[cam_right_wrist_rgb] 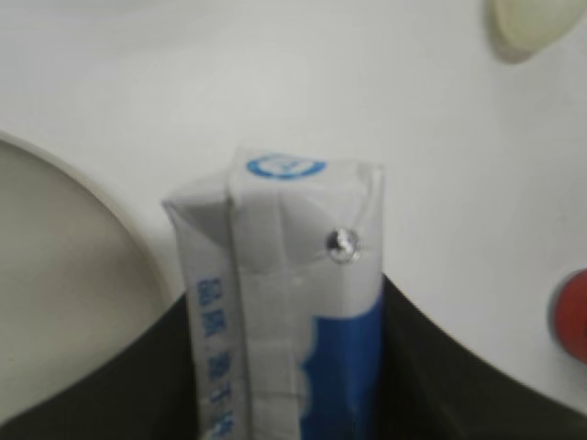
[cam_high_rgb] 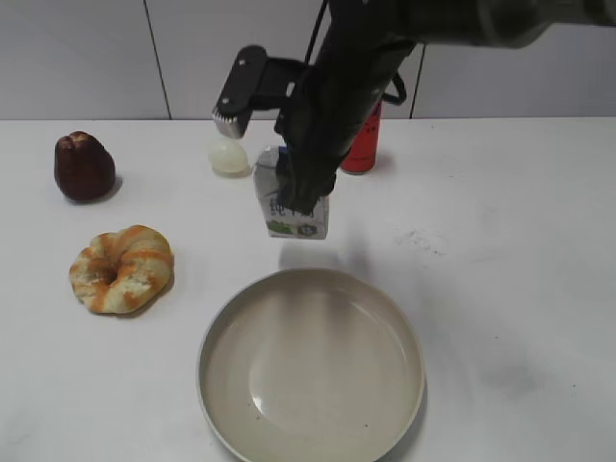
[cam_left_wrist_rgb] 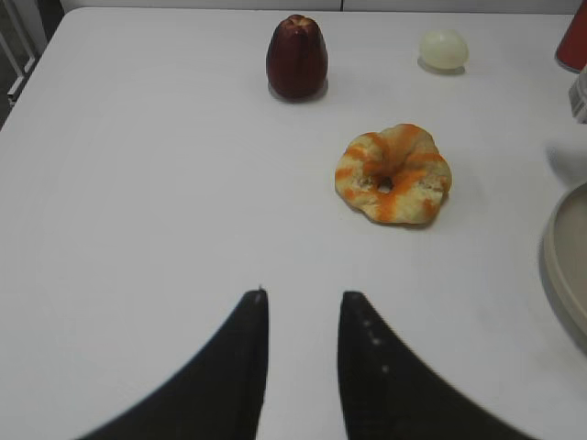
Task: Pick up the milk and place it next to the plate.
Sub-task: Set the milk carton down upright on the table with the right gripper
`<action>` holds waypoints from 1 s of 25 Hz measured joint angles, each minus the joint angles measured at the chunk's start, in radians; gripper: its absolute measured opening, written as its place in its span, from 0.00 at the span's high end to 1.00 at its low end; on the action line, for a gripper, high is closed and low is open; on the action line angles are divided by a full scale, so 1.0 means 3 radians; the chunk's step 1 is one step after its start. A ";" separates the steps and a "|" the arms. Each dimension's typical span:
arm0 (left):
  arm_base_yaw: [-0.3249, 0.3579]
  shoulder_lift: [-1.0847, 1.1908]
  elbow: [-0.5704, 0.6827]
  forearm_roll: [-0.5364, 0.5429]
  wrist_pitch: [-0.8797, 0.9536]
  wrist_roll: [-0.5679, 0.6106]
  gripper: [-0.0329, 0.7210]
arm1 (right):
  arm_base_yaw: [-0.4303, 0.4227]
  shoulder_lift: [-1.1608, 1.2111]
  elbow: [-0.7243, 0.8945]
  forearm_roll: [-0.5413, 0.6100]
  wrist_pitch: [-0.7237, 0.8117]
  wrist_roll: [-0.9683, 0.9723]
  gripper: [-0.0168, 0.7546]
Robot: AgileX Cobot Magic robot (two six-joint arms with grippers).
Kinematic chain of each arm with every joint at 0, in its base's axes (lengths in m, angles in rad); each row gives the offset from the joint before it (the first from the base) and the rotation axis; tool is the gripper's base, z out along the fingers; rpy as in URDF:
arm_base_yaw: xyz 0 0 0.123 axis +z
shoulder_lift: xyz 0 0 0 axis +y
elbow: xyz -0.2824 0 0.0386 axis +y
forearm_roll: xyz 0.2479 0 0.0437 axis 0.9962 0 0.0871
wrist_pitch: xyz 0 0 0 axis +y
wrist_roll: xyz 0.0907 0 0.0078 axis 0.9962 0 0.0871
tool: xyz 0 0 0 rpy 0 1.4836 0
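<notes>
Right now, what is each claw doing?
Left gripper: open, holding nothing.
Right gripper: closed on the small white gable-top milk carton.

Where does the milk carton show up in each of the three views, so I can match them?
Exterior: the milk at centre, behind the plate, in the right gripper.
Left wrist: only a sliver at the right edge.
Right wrist: centre, between the jaws.
Shared landmark: the pale egg-like ball.

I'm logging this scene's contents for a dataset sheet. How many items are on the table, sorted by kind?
Drink containers: 2, the milk held in the right gripper and the red can
Food items: 3, the dark red fruit, the pale egg-shaped item and the orange-streaked bread ring
Dishes: 1, the plate
Total: 6
</notes>
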 joint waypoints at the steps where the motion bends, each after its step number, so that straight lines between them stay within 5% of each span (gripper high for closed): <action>1: 0.0000 0.0000 0.0000 0.0000 0.0000 0.0000 0.68 | 0.0000 0.0070 0.0007 -0.0013 0.0000 -0.0021 0.59; 8: 0.0000 0.0000 0.0000 0.0000 0.0000 0.0000 0.68 | 0.0000 0.0329 0.0011 -0.0009 -0.0191 -0.0120 0.56; 15: 0.0000 0.0000 0.0000 0.0000 0.0000 0.0000 0.68 | 0.0000 0.0285 0.0001 -0.0006 -0.0210 -0.0134 0.19; 20: 0.0000 0.0000 0.0000 0.0000 0.0000 0.0000 0.68 | -0.0013 -0.0091 0.0001 -0.0115 -0.0306 -0.0091 0.16; 25: 0.0000 0.0000 0.0000 0.0000 0.0000 0.0000 0.68 | -0.0238 -0.0444 -0.0126 -0.0642 -0.0429 0.0778 0.18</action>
